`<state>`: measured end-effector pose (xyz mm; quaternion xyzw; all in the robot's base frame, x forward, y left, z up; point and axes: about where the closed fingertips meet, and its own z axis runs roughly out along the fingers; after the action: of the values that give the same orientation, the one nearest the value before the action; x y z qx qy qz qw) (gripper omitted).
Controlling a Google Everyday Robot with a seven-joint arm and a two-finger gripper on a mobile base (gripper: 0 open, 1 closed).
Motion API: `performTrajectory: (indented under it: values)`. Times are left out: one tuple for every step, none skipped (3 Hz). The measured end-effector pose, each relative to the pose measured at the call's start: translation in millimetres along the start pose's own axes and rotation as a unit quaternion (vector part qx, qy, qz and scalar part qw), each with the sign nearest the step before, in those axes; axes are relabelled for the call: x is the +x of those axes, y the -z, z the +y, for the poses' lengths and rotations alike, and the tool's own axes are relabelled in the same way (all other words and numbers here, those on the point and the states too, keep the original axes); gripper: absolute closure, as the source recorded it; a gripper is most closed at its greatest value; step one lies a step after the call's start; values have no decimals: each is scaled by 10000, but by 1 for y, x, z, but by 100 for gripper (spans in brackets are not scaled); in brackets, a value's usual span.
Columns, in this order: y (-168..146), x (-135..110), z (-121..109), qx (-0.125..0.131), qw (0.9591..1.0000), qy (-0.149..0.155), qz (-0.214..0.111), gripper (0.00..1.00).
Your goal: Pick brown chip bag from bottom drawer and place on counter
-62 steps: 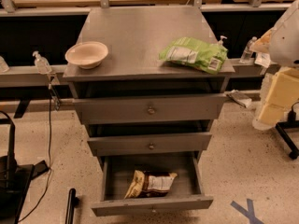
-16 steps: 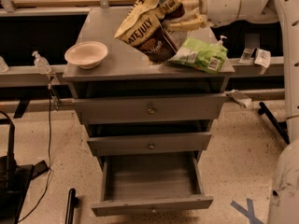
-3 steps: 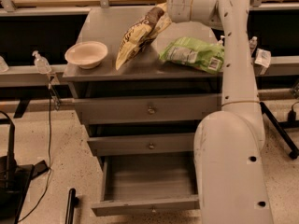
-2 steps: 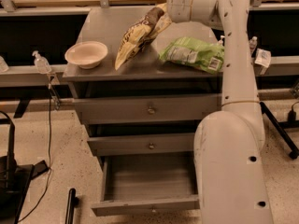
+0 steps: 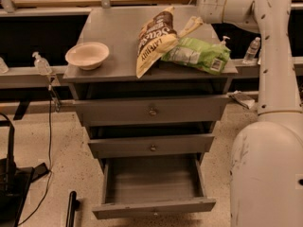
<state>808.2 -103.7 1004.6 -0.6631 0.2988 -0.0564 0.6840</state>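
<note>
The brown chip bag [image 5: 154,40] lies on the counter [image 5: 116,25], its lettered face turned up and its lower end at the counter's front edge. My gripper [image 5: 190,26] is just right of the bag's top end, above the counter, reaching in from the upper right. The bottom drawer [image 5: 154,181] is pulled open and its grey interior holds nothing.
A white bowl [image 5: 87,55] sits on the counter's left front. A light green bag [image 5: 196,55] lies right of the brown bag. The two upper drawers are nearly closed. Small bottles [image 5: 41,63] [image 5: 252,50] stand on the side rails. My arm's body [image 5: 267,174] fills the lower right.
The brown bag has dropped from standing edge-on to lying on the counter with its face showing. The gripper has drawn back slightly to the right of it.
</note>
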Motion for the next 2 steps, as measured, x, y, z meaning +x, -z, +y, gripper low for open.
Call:
performTrajectory:
  values:
    - [0, -1, 0, 22, 10000, -23, -46, 0]
    - [0, -5, 1, 120, 9995, -125, -247, 0]
